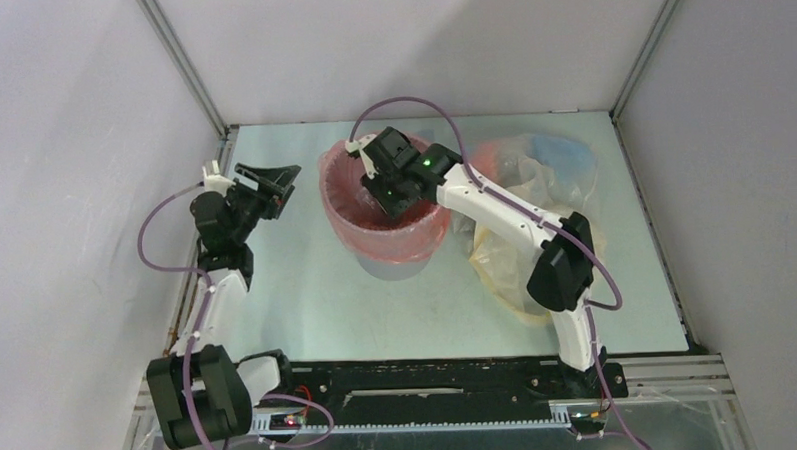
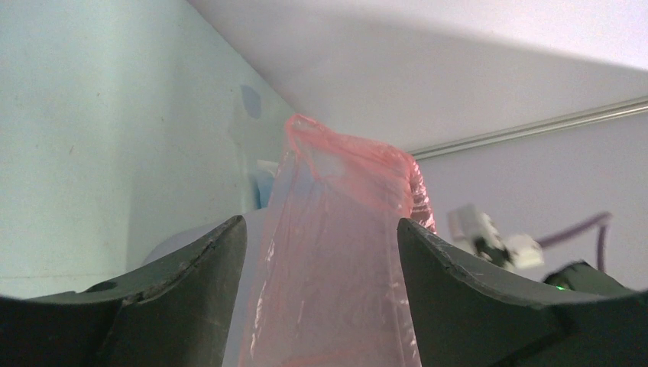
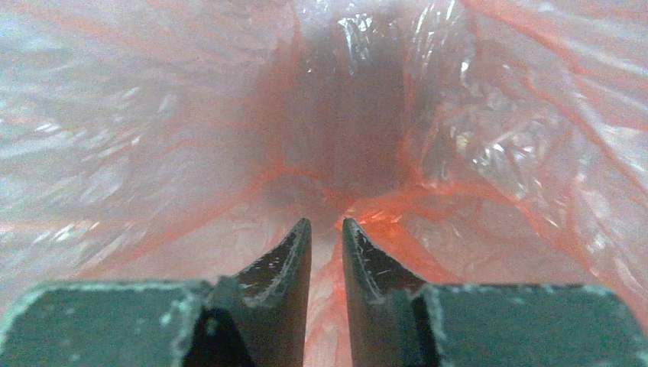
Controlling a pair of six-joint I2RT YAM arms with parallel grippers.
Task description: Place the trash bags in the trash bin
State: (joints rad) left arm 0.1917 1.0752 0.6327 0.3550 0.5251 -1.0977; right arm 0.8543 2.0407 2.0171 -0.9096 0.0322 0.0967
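The light-grey trash bin (image 1: 397, 269) stands mid-table, with a red-pink trash bag (image 1: 375, 238) spread inside it and folded over its rim. My right gripper (image 1: 386, 205) reaches down into the bin. In the right wrist view its fingertips (image 3: 326, 223) stand a narrow gap apart, with crumpled red-pink film (image 3: 191, 153) all around and showing through the gap. My left gripper (image 1: 278, 189) hovers left of the bin, open and holding nothing. Beyond its fingers (image 2: 321, 222) the bag's red-pink side (image 2: 336, 252) rises. A pale yellow bag (image 1: 501, 271) and a light blue one (image 1: 562, 159) lie to the right.
White walls close in the table on the left, back and right. The right arm's links (image 1: 561, 269) pass over the yellow bag. Purple cables (image 1: 155, 233) loop beside both arms. The black base rail (image 1: 430, 379) runs along the near edge.
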